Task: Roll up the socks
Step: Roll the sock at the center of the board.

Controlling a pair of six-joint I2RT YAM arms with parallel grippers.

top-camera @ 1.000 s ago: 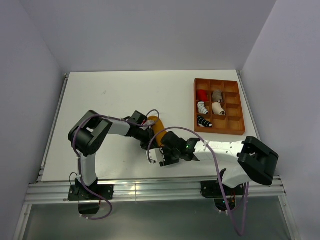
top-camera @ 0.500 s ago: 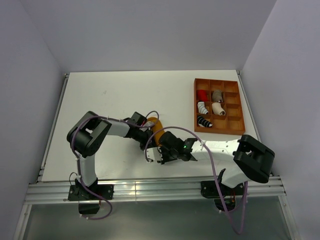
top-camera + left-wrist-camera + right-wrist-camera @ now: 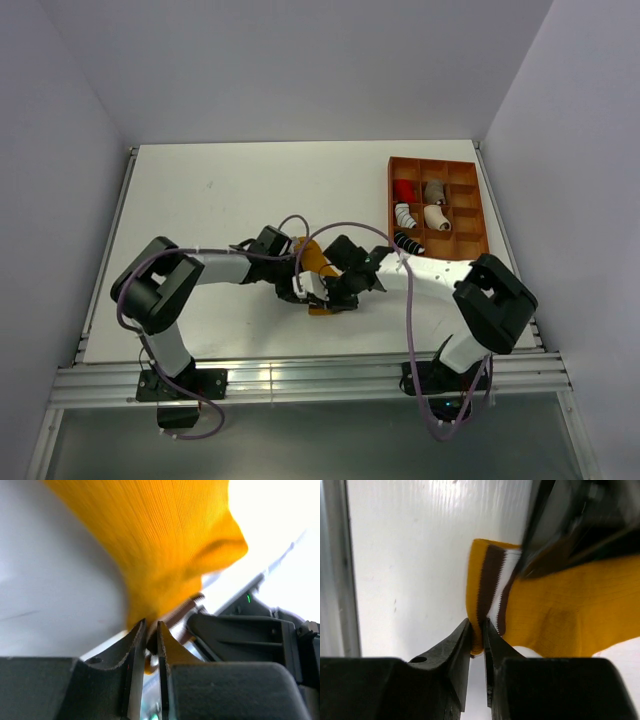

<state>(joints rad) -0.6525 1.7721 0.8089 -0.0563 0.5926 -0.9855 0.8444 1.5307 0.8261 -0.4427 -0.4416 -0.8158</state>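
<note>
A mustard-orange sock [image 3: 318, 262] with a brown-and-white striped cuff lies near the middle of the table, between both arms. My left gripper [image 3: 300, 288] is shut on the sock's cuff end; in the left wrist view the orange fabric [image 3: 165, 545] hangs from the closed jaws [image 3: 151, 630]. My right gripper [image 3: 330, 295] is shut on the striped cuff edge [image 3: 490, 590], pinched between its fingers [image 3: 476, 630]. The two grippers sit close together at the sock's near end. A black-and-white striped sock [image 3: 409, 243] lies in the brown tray.
A brown compartment tray [image 3: 470, 225] stands at the right back, holding a red bundle [image 3: 404, 190], a grey bundle [image 3: 434, 190] and white rolled pieces [image 3: 436, 216]. The table's near edge rail [image 3: 300, 372] runs below the arms.
Both grippers have stayed close together at the sock's near end, and the sock's near part is now bunched between them.
</note>
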